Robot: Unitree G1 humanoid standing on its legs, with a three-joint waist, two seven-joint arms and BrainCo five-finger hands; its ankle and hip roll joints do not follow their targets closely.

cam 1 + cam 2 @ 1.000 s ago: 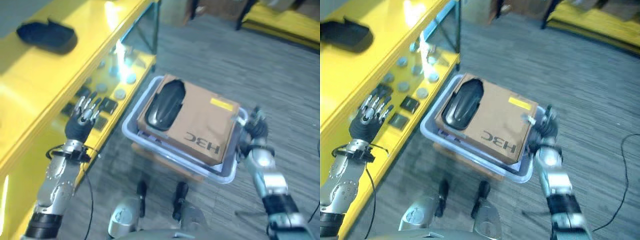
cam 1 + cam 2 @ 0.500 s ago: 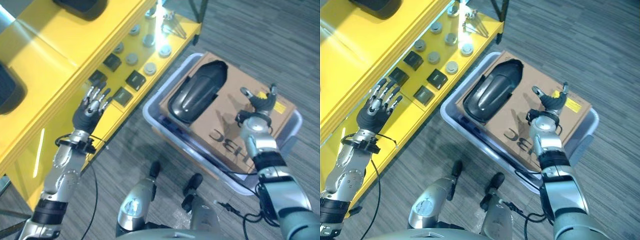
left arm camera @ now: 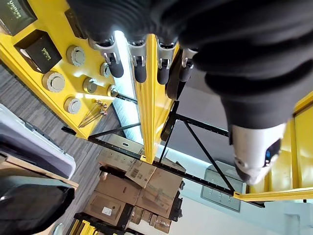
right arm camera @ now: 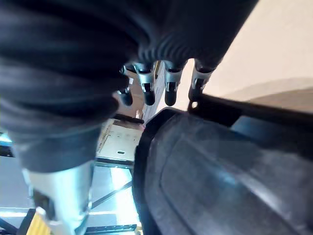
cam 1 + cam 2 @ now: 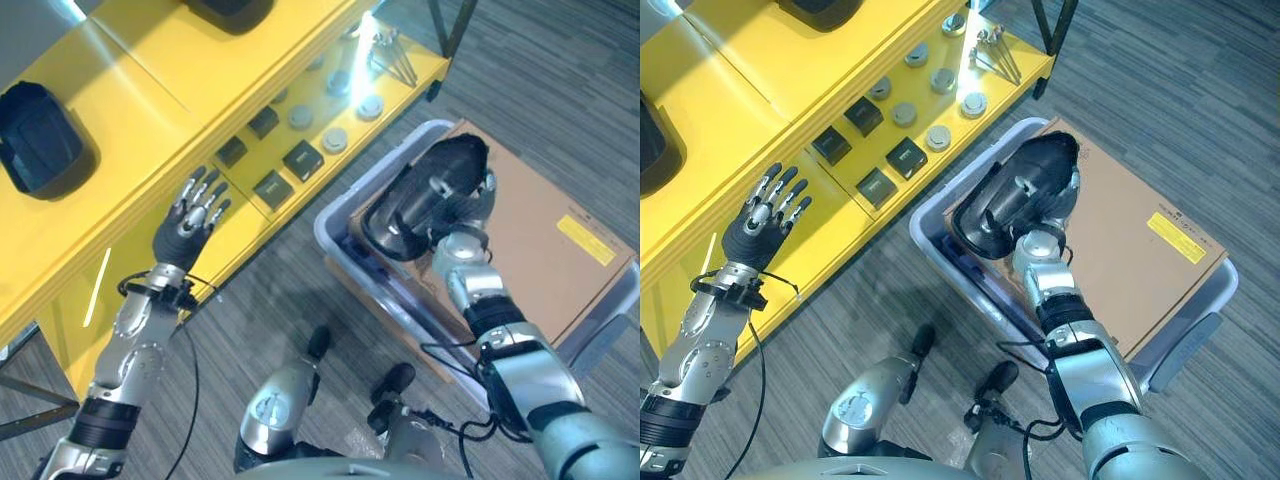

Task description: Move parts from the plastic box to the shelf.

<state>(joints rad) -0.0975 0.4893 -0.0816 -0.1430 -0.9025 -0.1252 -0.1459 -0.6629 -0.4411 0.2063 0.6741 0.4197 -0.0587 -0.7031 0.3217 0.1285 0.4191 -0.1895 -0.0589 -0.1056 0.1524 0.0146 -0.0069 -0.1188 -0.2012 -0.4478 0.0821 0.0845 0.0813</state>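
A lavender plastic box (image 5: 326, 225) stands on the floor by the yellow shelf (image 5: 150, 90). A brown cardboard box (image 5: 545, 250) lies in it, with a glossy black moulded part (image 5: 410, 200) on top at the end nearest the shelf. My right hand (image 5: 463, 208) lies over that part, its fingers (image 4: 168, 83) straight above the black shell (image 4: 220, 171) and not curled round it. My left hand (image 5: 190, 222) is raised in front of the shelf's edge, its fingers (image 3: 139, 61) spread and holding nothing.
Two more black parts rest on the upper shelf, one at the left (image 5: 40, 140) and one at the top (image 5: 225, 10). The lower shelf holds small black boxes (image 5: 300, 160), grey discs (image 5: 335, 140) and thin metal rods (image 5: 390, 55). Grey carpet surrounds the box.
The camera has swung, so the whole scene shifted. My right hand has moved from the cardboard box's far side onto the black part. The left hand stays raised and open.
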